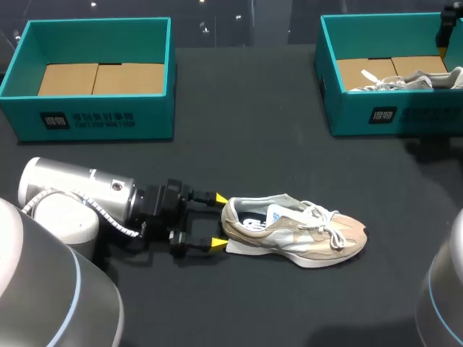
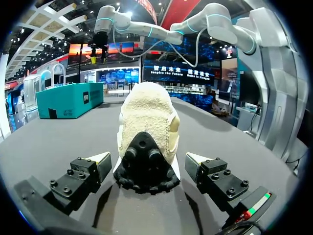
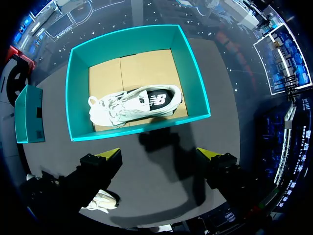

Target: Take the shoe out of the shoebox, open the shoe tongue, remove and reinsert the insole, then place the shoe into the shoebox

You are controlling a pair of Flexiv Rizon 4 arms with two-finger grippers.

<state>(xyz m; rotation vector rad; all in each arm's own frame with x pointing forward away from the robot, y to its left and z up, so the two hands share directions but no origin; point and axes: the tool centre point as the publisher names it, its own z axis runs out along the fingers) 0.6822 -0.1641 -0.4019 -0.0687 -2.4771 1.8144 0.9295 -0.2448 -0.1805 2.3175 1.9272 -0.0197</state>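
A beige shoe (image 1: 296,231) lies on the dark bench (image 1: 246,130) in the lower middle of the head view. Its toe points to the right of the frame and its heel to the left, with the white laces loose over the tongue. A pale flat piece (image 1: 236,248) shows at the heel's lower edge; it may be the insole, but the view is too poor to say.

The left arm (image 1: 79,195) comes in from the lower left and lies low along the bench. The left claw (image 1: 219,220) stands wide, one yellow tip on each side of the heel. In the left wrist view the beige shoe (image 2: 149,122) sits heel-first between the fingers of the left claw (image 2: 147,159), with a gap on both sides, so nothing is gripped.

A teal shoebox (image 1: 108,119) at the upper left of the head view holds only its cardboard floor. A second teal shoebox (image 1: 412,116) at the upper right holds a white shoe (image 1: 405,81).

In the right wrist view the right claw (image 3: 160,152) hangs above that second box (image 3: 78,98), spread wide and holding nothing. The white shoe (image 3: 132,105) sits upright on the cardboard floor ahead of the fingers.
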